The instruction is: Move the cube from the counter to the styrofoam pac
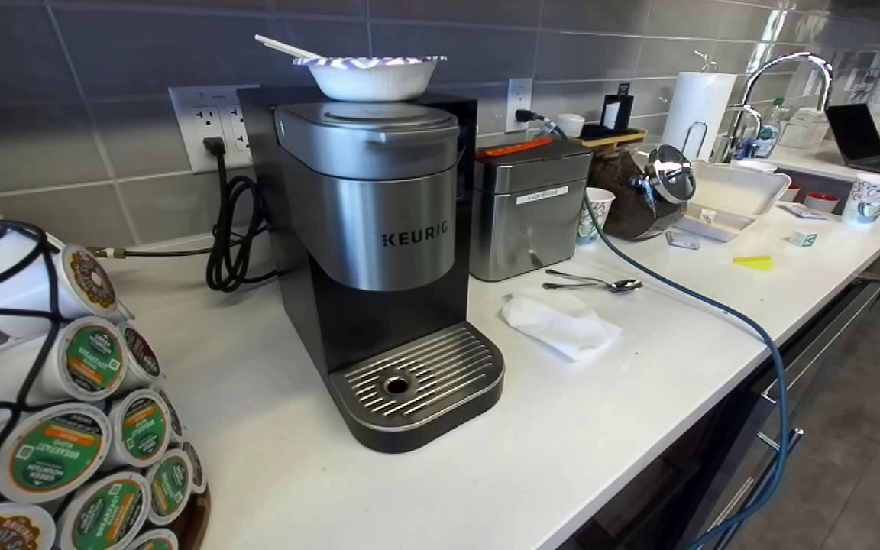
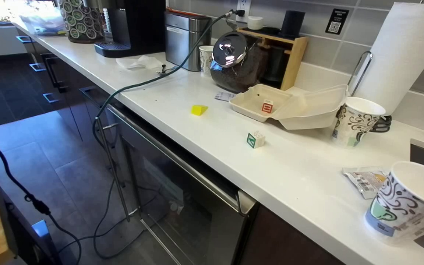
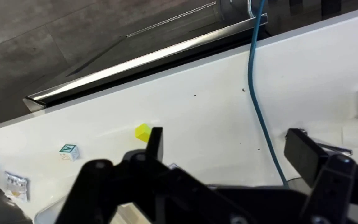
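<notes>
A white letter cube with a green-marked face stands on the counter. It shows in both exterior views [image 1: 803, 238] [image 2: 256, 140] and in the wrist view [image 3: 69, 152]. The styrofoam pac is an open white foam clamshell beyond it, seen in both exterior views [image 1: 742, 187] [image 2: 311, 114]. Another cube, with a red-marked face [image 2: 267, 106], sits inside its base half. Only parts of the pac [image 3: 47, 211] show in the wrist view, behind the fingers. My gripper [image 3: 224, 132] is open and empty over the counter, with the letter cube outside the left finger. The exterior views do not show the arm.
A yellow block [image 2: 198, 109] lies near the letter cube. A blue cable [image 1: 684, 289] crosses the counter. A glass jar [image 2: 239, 64], metal box [image 1: 532, 214], paper cups [image 2: 357, 121] and paper towel roll [image 2: 399, 55] stand around. The counter's front edge [image 2: 212, 169] is close.
</notes>
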### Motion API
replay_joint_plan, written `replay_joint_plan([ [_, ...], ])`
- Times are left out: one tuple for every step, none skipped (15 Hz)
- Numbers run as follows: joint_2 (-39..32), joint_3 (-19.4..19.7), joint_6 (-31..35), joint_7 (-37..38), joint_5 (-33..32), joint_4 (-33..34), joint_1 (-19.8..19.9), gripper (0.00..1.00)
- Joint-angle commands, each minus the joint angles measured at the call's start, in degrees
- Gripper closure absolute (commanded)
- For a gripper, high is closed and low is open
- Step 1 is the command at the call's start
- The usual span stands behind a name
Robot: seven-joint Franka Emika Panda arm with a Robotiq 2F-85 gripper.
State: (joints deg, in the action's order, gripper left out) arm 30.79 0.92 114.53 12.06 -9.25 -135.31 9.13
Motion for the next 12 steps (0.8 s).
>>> replay_joint_plan([
  [-8.5, 7.5, -1.2, -3.8, 5.4, 6.9, 1.2, 0.0],
  [-10.7, 10.4, -0.3, -6.3, 7.4, 8.3, 1.7, 0.0],
  [-12.7, 12.4, -1.0, -7.7, 9.5, 10.3, 2.0, 0.0],
  [-14.7, 14.5, -1.3, -10.0, 11.2, 12.1, 2.5, 0.0],
  [-17.0, 16.7, -1.9, -12.6, 12.4, 14.1, 3.2, 0.0],
  [-19.1, 18.3, -3.0, -14.4, 13.8, 16.2, 3.8, 0.0],
  [-21.0, 19.1, -4.7, -12.6, 14.1, 18.2, 5.1, 0.0],
  [-16.3, 17.0, -1.0, -12.0, 11.7, 13.1, 4.6, 0.0],
  [-17.6, 17.7, -1.2, -12.7, 11.9, 14.3, 5.3, 0.0],
  [-18.0, 17.7, -1.2, -12.9, 11.8, 14.4, 5.5, 0.0],
  [-17.9, 17.4, -1.2, -12.8, 11.8, 14.3, 5.4, 0.0],
  [-17.6, 16.9, -1.2, -12.7, 11.8, 14.3, 5.3, 0.0],
])
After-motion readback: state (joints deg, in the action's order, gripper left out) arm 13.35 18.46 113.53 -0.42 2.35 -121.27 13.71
